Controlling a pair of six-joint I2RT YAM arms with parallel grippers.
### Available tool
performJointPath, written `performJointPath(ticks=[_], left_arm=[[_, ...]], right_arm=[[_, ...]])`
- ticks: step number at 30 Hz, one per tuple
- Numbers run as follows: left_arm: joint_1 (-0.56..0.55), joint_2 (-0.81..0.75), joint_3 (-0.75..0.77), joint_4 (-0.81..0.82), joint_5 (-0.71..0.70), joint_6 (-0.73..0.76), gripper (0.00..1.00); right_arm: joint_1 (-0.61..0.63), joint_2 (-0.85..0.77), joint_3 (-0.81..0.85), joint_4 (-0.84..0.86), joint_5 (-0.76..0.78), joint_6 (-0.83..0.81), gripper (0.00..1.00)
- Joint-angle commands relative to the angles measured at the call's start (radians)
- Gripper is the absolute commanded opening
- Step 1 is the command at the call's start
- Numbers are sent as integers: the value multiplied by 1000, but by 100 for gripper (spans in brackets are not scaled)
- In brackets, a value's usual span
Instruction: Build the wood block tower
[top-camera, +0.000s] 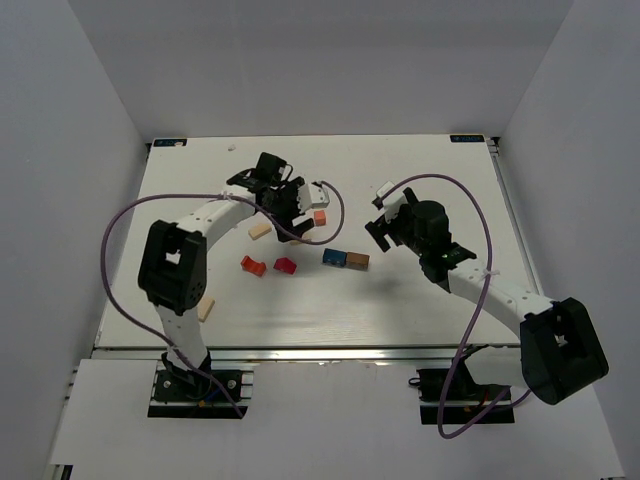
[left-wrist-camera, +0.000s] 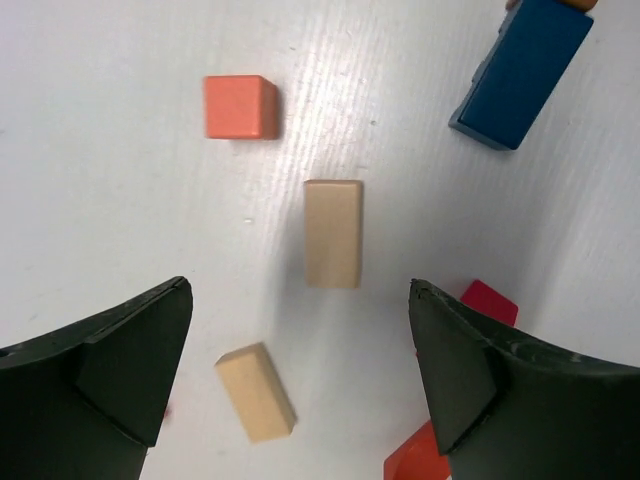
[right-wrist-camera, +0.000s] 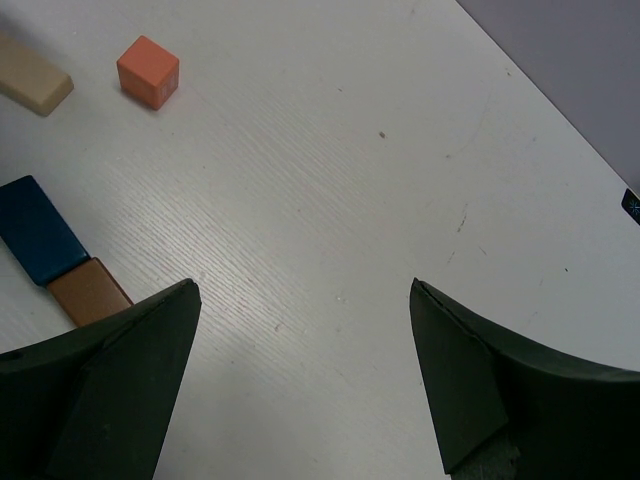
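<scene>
No wood block tower stands; the blocks lie loose on the white table (top-camera: 420, 300). My left gripper (left-wrist-camera: 300, 340) (top-camera: 298, 212) hangs open over two pale tan blocks: one (left-wrist-camera: 255, 391) (top-camera: 260, 229) lies on the table between the fingers, touching neither, and the other (left-wrist-camera: 333, 232) lies just ahead of them. An orange cube (left-wrist-camera: 240, 106) (top-camera: 320, 216) sits further ahead. The blue block (top-camera: 333, 257) (right-wrist-camera: 38, 230) lies end to end with the brown block (top-camera: 357, 260) (right-wrist-camera: 88, 292). My right gripper (right-wrist-camera: 300, 330) (top-camera: 378, 222) is open over bare table, holding nothing.
Two red blocks (top-camera: 252, 265) (top-camera: 285, 265) lie in front of the left gripper's spot. A third tan block (top-camera: 205, 308) rests by the left arm's elbow near the table's left edge. Purple cables loop over both arms.
</scene>
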Motion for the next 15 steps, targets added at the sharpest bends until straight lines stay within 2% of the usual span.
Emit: performJointPath(ticks=[1,10,15], left_arm=[[57,-115,-67,121,37,-20,98],[176,-35,-35,64,17,-55,98],[190,51,7,-5,-11,-35,98]], right_arm=[[-5,7,31,12,18,-6,89],[-7,52,50,-11,65,-15,89],[-8,72,58,-17,87,-29,89]])
